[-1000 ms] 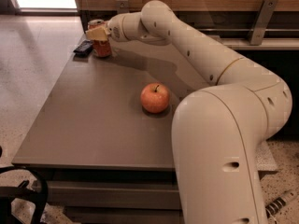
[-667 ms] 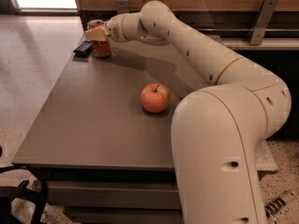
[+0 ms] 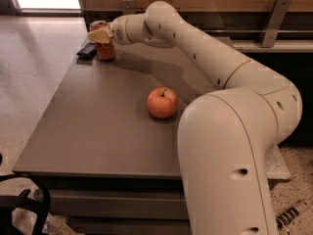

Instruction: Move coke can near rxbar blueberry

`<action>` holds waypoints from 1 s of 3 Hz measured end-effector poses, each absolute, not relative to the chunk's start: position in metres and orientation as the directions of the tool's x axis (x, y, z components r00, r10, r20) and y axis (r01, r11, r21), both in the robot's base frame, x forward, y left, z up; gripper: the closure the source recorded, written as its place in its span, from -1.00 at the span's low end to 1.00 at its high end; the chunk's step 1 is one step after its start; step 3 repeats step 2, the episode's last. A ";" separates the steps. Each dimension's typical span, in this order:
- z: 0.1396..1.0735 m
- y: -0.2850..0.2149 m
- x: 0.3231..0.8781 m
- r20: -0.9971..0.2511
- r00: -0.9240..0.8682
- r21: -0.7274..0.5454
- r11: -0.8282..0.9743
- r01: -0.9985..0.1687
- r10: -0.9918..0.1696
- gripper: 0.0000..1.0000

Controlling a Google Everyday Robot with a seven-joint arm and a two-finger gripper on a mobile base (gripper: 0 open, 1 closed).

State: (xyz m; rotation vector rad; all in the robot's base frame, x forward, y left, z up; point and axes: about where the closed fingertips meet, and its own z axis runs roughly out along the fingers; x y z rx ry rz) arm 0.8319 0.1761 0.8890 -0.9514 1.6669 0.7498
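Arm (image 3: 220, 67) is the biggest thing in view. It reaches from the base at near right across the table (image 3: 98, 131) to the far left corner. The apple (image 3: 162, 102) sits mid-table, well back along the arm from the gripper (image 3: 100, 35), not touching anything, and is no part of the job.

The coke can (image 3: 106, 51) stands upright, long axis vertical, right at the gripper's fingers; its red lower body shows below the gripper and a bit of silver top shows behind. The rxbar blueberry (image 3: 87, 50) lies flat just left of the gripper, just beside the can's base. A thin gap may separate bar and can, but you cannot be sure from this angle.

The gripper covers the can's upper half. You cannot tell whether it is clamped on the can or already let go, since the far side is hidden.

There is only one arm, so no choice of reach. The can already looks close to the bar, so the placing looks about done. The next move likely calls for backing the fingers off sideways, to the right, with care, or you tip the can onto the bar. No containers show.
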 end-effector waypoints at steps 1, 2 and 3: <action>0.887 0.181 0.831 -0.960 -0.159 0.028 0.486 -0.873 -0.229 -1.00; 0.887 0.181 0.831 -0.960 -0.159 0.028 0.486 -0.873 -0.229 -1.00; 0.887 0.181 0.831 -0.960 -0.159 0.028 0.486 -0.873 -0.229 -1.00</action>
